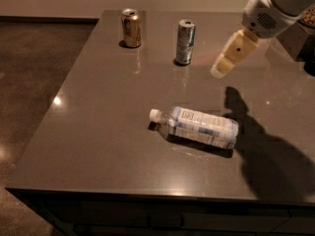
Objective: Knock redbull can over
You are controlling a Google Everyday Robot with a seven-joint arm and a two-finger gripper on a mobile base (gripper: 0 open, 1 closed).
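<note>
The redbull can (185, 42), slim with a silver and blue body, stands upright at the back middle of the dark grey table (98, 127). My gripper (220, 70) hangs above the table to the right of the can, about a can's width away and apart from it, its cream fingers pointing down and to the left. The white arm comes in from the upper right.
A wider gold can (131, 28) stands upright at the back left. A clear plastic bottle (197, 126) with a white-blue label lies on its side in the middle. The arm's shadow falls on the right of the table. The table's left and front edges drop to dark floor.
</note>
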